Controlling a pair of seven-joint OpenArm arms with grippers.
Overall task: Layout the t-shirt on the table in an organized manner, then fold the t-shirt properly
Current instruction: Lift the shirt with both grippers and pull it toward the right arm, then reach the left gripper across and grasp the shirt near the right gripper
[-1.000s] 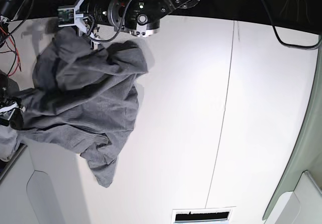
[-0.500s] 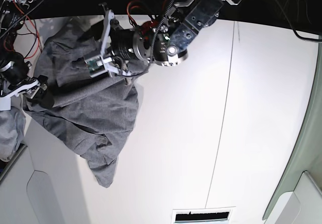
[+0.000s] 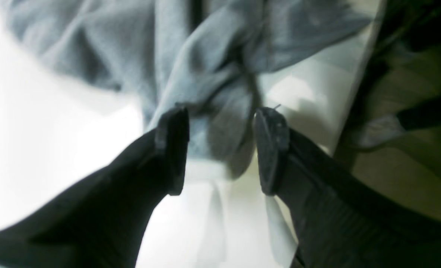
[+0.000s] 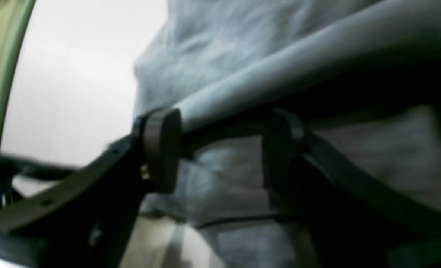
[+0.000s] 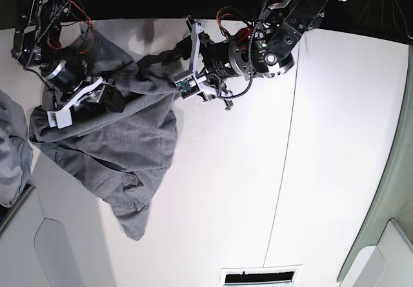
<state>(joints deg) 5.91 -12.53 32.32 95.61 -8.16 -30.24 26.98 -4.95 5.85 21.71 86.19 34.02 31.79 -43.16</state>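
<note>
The plain heather-grey short-sleeved knit t-shirt (image 5: pixel 122 145) lies crumpled on the left part of the large flat white worktop (image 5: pixel 245 184), bunched at the top and trailing down to a narrow point toward the near edge. A thin dark seam line (image 5: pixel 287 145) runs across the worktop well to the right of the cloth.

The left hand (image 5: pixel 187 64) reaches in from the upper right in the base view and sits at the shirt's upper right edge. In the left wrist view, its two dark fingers (image 3: pixel 174 149) stand spread, with a grey fold of the shirt (image 3: pixel 220 123) hanging in the gap between them; whether the fabric touches the pads cannot be told through the blur.

The right hand (image 5: pixel 77 100) rests over the shirt's upper left portion. In the right wrist view its fingers (image 4: pixel 161 149) are spread as well, with a thick rolled ridge of grey cloth (image 4: pixel 280 85) crossing just behind them and more fabric lying between and below.

A paler grey-blue cloth bundle (image 5: pixel 13 151) sits at the left edge, beside the shirt.
</note>
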